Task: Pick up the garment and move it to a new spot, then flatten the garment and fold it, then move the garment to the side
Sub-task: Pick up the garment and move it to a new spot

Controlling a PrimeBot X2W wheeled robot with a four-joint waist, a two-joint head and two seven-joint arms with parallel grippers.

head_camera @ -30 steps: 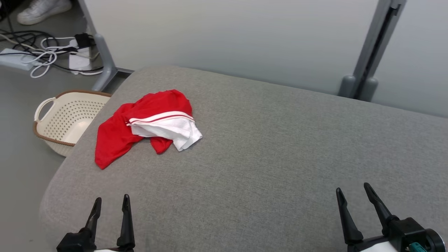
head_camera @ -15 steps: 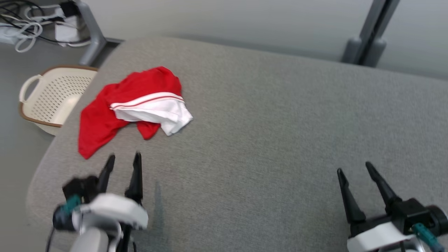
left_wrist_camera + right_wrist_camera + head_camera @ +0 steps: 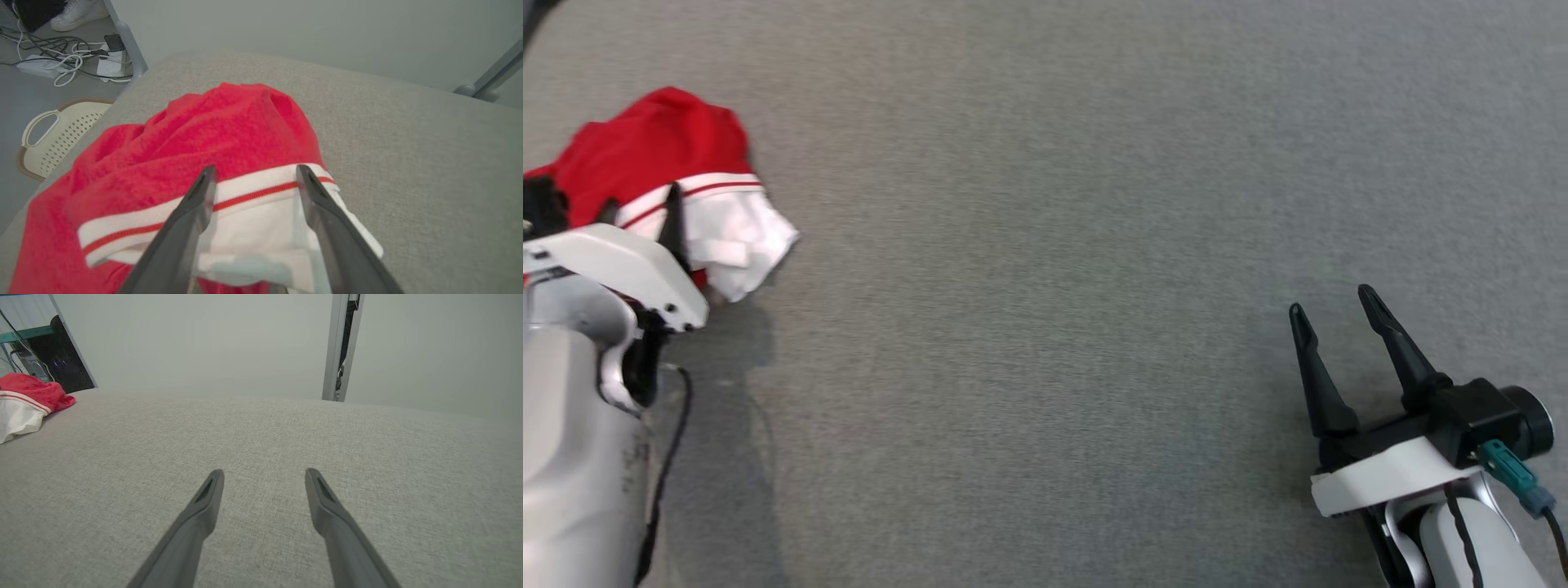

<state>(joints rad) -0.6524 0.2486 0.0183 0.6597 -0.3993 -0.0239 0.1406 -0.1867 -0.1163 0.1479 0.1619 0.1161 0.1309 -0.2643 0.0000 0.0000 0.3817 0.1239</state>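
A crumpled red garment with a white part and a red-striped white band lies on the grey cushioned surface, at the far left of the head view. My left gripper is open, its two dark fingers straddling the white band just above the cloth. In the head view the pale left wrist covers part of the garment, and one left fingertip rises over the band. My right gripper stands open above bare grey fabric at the lower right, with nothing between its fingers. The garment lies far to its left.
Past the cushion's left edge a cream perforated basket sits on the floor, with cables and a power strip, a grey metal leg and a person's white shoe beyond. A grey post stands against the pale wall behind.
The head camera has tilted down and closer, so the whole picture shifted. My left arm has reached forward and its open fingers are now over the garment's white band. The right gripper stays open.
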